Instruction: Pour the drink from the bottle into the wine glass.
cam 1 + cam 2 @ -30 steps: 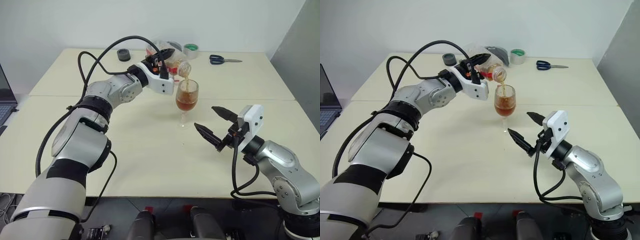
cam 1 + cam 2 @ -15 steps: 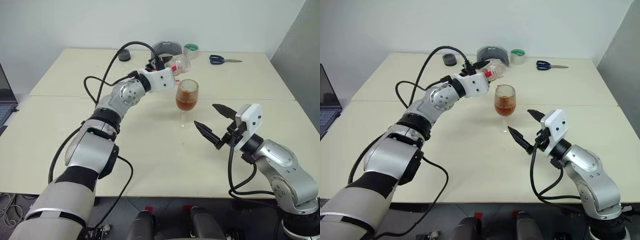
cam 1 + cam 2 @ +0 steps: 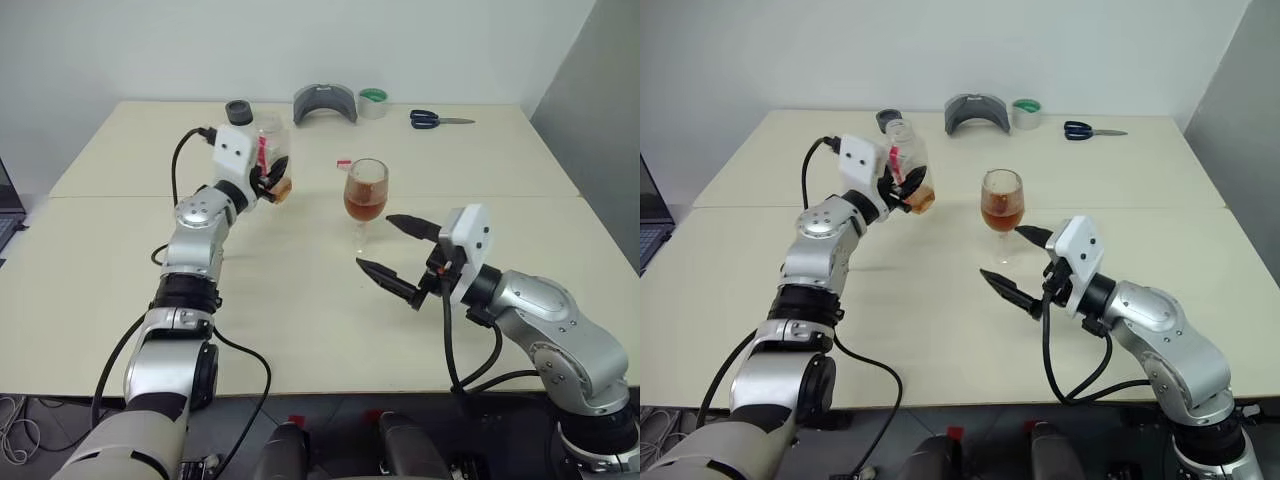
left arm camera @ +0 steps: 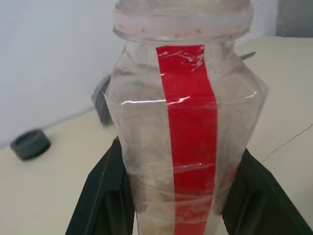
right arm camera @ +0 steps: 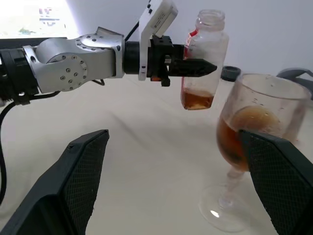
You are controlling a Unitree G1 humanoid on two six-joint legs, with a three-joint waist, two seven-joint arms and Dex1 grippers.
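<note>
Nearest, the right gripper (image 3: 392, 250) sits with fingers spread wide and empty, just short of the wine glass (image 3: 365, 190), which stands mid-desk (image 3: 300, 330) half full of amber drink (image 3: 364, 207). A second back the bottle (image 3: 272, 160) was tipped over the glass. Now it's upright at the glass's 9 o'clock, clenched in the left gripper (image 3: 268, 183), probably a little drink left.

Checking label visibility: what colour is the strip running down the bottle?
Red, on the clear bottle; clearest in the left wrist view.
</note>
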